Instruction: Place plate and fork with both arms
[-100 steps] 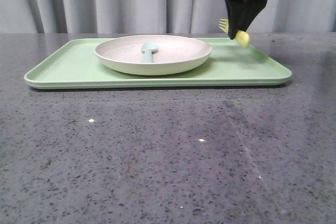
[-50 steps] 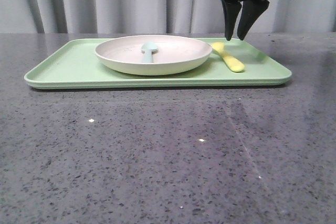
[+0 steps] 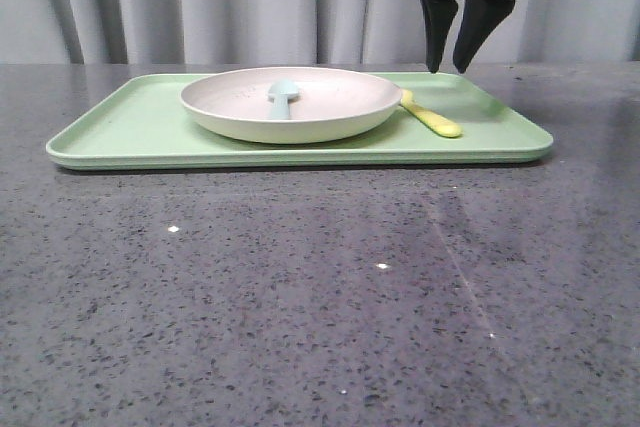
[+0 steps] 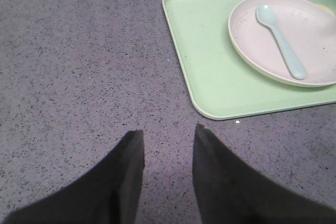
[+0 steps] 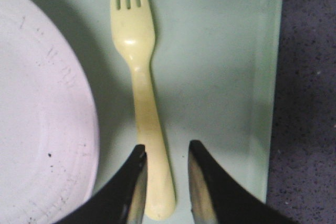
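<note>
The cream-white plate point(image 3: 292, 102) sits on the light-green tray point(image 3: 140, 132), with a pale blue spoon point(image 3: 284, 95) lying in it. The yellow fork point(image 3: 432, 117) lies flat on the tray just right of the plate. My right gripper point(image 3: 451, 69) is open and empty, hanging above the fork. In the right wrist view the fork point(image 5: 139, 93) lies below the gripper point(image 5: 167, 150), its handle end between the open fingers, beside the plate point(image 5: 42, 119). My left gripper point(image 4: 169, 135) is open and empty over bare table, away from the tray point(image 4: 210, 72) and plate point(image 4: 315, 24).
The tray's raised rim point(image 5: 265, 87) runs close by the fork on the side away from the plate. Speckled grey tabletop point(image 3: 320, 287) spreads in front of the tray. Grey curtains point(image 3: 200, 2) hang behind.
A second ago the right gripper held the fork above the tray. It has let go; the fork now lies on the tray and the fingers stand open.
</note>
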You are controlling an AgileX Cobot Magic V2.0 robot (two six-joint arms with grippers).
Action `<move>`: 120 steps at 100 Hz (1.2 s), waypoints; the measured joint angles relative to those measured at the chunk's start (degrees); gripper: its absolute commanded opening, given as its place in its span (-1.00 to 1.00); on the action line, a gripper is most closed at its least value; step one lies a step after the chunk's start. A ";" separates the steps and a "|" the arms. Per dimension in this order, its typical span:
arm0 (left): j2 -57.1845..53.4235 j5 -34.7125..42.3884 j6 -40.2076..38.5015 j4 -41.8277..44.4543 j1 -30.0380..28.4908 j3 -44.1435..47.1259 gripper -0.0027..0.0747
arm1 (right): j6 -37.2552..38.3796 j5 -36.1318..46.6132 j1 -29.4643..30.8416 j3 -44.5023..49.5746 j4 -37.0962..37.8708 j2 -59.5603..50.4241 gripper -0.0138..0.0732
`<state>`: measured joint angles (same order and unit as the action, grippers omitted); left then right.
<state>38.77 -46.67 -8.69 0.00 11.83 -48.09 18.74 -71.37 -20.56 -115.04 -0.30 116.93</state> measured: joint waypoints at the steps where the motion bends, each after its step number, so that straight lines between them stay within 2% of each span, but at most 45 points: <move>1: 0.00 0.00 0.00 0.00 0.00 0.00 -0.34 | 0.00 0.00 0.00 0.00 0.00 -0.12 -0.19; 22: 0.00 0.92 0.00 0.00 0.00 0.00 -0.34 | 0.00 0.00 -0.47 0.38 0.00 -4.83 -0.19; 36: 0.00 1.77 0.00 0.00 0.00 0.00 -0.34 | 0.00 0.00 -0.93 5.65 0.00 -10.21 -0.19; 49: 0.00 2.18 0.00 0.00 0.00 0.00 -0.34 | 0.00 2.93 -1.31 15.90 -0.11 -17.16 -0.19; 78: 0.00 2.47 0.00 0.00 0.00 0.00 -0.35 | 0.00 16.74 -1.66 40.41 0.30 -36.48 -0.19; 95: -0.35 2.62 0.00 0.00 0.00 0.11 -0.63 | 0.00 24.79 -1.66 52.94 1.57 -48.95 -0.20; 110: -1.24 3.54 0.00 0.00 0.00 1.52 -0.97 | 0.00 30.05 -1.66 61.38 3.49 -58.73 -0.54; 120: -2.23 4.14 0.00 0.00 0.00 3.04 -0.98 | 0.00 31.41 -1.66 65.70 4.55 -64.45 -0.80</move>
<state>36.54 -42.53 -8.69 0.00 11.83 -45.05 18.74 -39.96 -22.22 -49.33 4.25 52.49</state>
